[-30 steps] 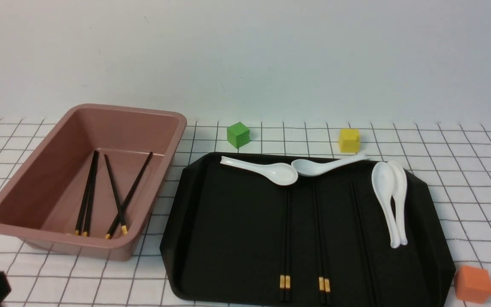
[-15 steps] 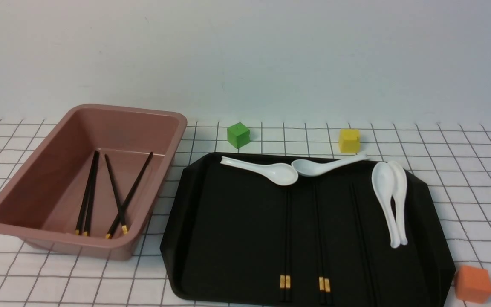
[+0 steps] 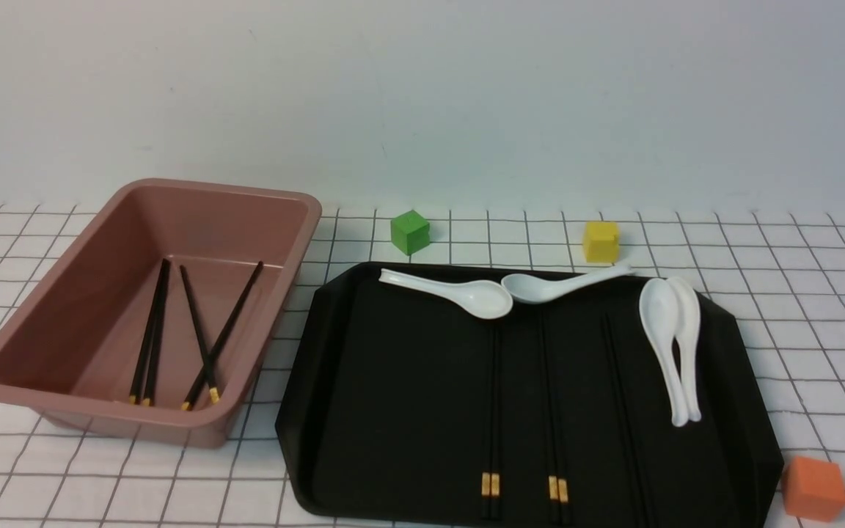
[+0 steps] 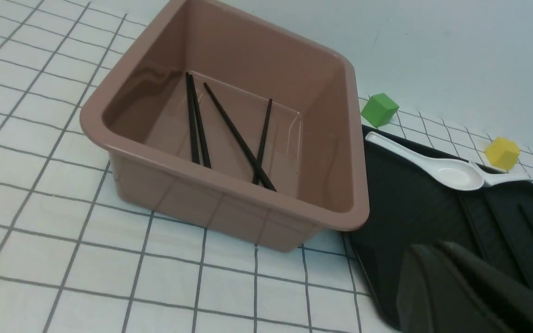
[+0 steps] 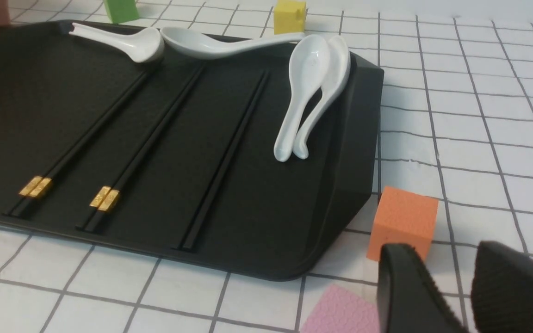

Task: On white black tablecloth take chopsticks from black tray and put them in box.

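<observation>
Two pairs of black chopsticks [image 3: 492, 411] with gold bands lie side by side on the black tray [image 3: 393, 411], which rests on the gridded tablecloth [image 3: 796, 293]. They also show in the right wrist view [image 5: 151, 138]. Two more pairs [image 3: 151, 337] lie inside the pink box [image 3: 217, 187] left of the tray, also seen in the left wrist view [image 4: 197, 120]. My left gripper [image 4: 433, 247] is shut and empty, short of the pink box and the tray. My right gripper [image 5: 444, 249] is open and empty, near the orange cube beside the tray's near right corner. Neither gripper shows in the front view.
Several white spoons [image 3: 466, 293] lie along the tray's far and right parts. A green cube [image 3: 410, 231] and a yellow cube [image 3: 601, 240] stand behind the tray. An orange cube [image 3: 815, 488] stands at its near right corner, a flat pink piece [image 5: 340, 314] next to it.
A dark part of my left arm at the front view's lower left corner has moved out of that view. Nothing else has moved.
</observation>
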`<state>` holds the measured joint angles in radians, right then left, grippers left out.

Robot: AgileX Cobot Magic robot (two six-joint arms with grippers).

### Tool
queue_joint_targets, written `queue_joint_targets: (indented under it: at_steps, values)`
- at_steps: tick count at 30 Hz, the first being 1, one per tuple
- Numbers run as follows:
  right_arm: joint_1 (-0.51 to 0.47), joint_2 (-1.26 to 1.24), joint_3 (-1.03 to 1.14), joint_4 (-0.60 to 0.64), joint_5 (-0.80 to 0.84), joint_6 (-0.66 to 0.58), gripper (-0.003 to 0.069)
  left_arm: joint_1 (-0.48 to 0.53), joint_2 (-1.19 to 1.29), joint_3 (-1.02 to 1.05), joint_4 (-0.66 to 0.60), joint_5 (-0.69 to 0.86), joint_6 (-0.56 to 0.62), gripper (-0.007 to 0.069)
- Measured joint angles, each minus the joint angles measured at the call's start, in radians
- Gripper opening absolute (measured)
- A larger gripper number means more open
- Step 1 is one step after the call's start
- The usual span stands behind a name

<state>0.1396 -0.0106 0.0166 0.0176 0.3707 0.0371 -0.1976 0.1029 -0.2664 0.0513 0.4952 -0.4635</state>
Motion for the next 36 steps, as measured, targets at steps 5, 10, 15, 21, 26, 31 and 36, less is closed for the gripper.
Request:
queue_joint_targets:
  at_steps: [5, 10, 15, 21, 26, 31, 36]
  values:
    - [0.0, 0.0, 0.0, 0.0, 0.0, 0.0, 0.024, 0.0, -0.009, 0.036, -0.002, -0.017, 0.0, -0.0013]
    - [0.0, 0.0, 0.0, 0.0, 0.0, 0.0, 0.024, 0.0, -0.093, 0.144, -0.006, -0.017, 0.0, -0.0013]
    - [0.0, 0.0, 0.0, 0.0, 0.0, 0.0, 0.024, 0.0, -0.114, 0.279, -0.043, -0.041, 0.0, -0.0012]
    - [0.0, 0.0, 0.0, 0.0, 0.0, 0.0, 0.024, 0.056, -0.114, 0.294, -0.09, -0.143, 0.0, -0.0008]
    - [0.0, 0.0, 0.0, 0.0, 0.0, 0.0, 0.024, 0.106, -0.114, 0.296, -0.09, -0.146, 0.0, -0.0002]
    - [0.0, 0.0, 0.0, 0.0, 0.0, -0.003, 0.024, 0.106, -0.114, 0.296, -0.09, -0.146, 0.0, 0.0001]
    - [0.0, 0.0, 0.0, 0.0, 0.0, -0.003, 0.024, 0.106, -0.114, 0.296, -0.089, -0.139, 0.0, 0.0005]
